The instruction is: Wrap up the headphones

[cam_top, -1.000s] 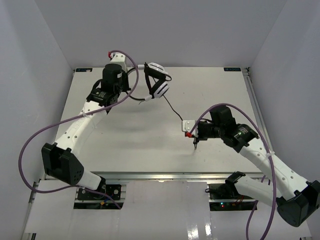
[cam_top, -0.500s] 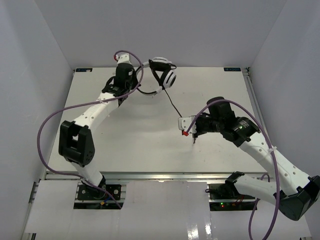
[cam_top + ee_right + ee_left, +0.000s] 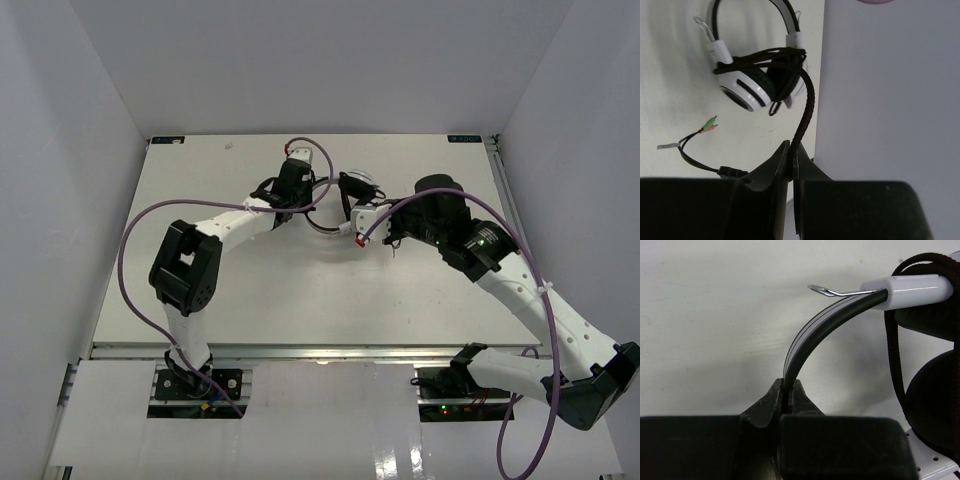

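the white over-ear headphones with black cushions [image 3: 747, 89] are held over the middle of the pale tabletop [image 3: 250, 290], between the two arms. the left claw [image 3: 788, 390] is clamped on the thin black-and-white headband [image 3: 807, 337]; the right claw [image 3: 791, 152] is pinched shut on the long braided black cord [image 3: 809, 100]. several turns of cord already cross the earcups, so the winding looks partly done. the tail with its green and pink plugs [image 3: 710, 123] trails loose; next, the right claw would need to carry the taut cord round the cups again without slipping.
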### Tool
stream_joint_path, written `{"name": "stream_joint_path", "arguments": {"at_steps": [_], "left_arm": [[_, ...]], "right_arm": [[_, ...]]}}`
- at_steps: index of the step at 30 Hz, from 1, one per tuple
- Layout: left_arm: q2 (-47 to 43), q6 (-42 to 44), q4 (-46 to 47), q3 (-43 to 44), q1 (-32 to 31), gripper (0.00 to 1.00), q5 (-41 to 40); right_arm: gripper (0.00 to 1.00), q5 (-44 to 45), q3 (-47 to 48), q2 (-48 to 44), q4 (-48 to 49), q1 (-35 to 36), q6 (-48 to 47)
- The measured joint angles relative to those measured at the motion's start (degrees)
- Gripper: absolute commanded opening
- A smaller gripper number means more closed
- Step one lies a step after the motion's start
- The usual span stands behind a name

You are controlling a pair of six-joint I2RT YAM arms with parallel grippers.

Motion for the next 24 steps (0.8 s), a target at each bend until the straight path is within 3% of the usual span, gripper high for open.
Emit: {"name": "stream_joint_path", "arguments": {"at_steps": [5, 11, 18, 24], "left_arm": [[-5.50, 3.81, 2.43, -8.89, -1.32, 0.00, 4.86], [-19.35, 7.96, 2.25, -19.52, -1.55, 0.00, 14.44], [-25.99, 10.44, 4.60, -23.25, -8.65, 0.00, 25.00], [-28.46, 10.43, 4.13, -25.67, -12.91, 0.00, 28.29]], "right_arm": [[0.08, 5.76, -4.09, 0.29, 3.98, -0.70, -1.56], [0.08, 8.25, -4.62, 1.71, 8.79, -3.37, -1.47], [0.08, 2.87, -1.57, 5.51, 10.20, -6.09, 5.31], [0.08, -3.83, -1.47, 7.74, 11.30, -10.94, 11.64]]}}
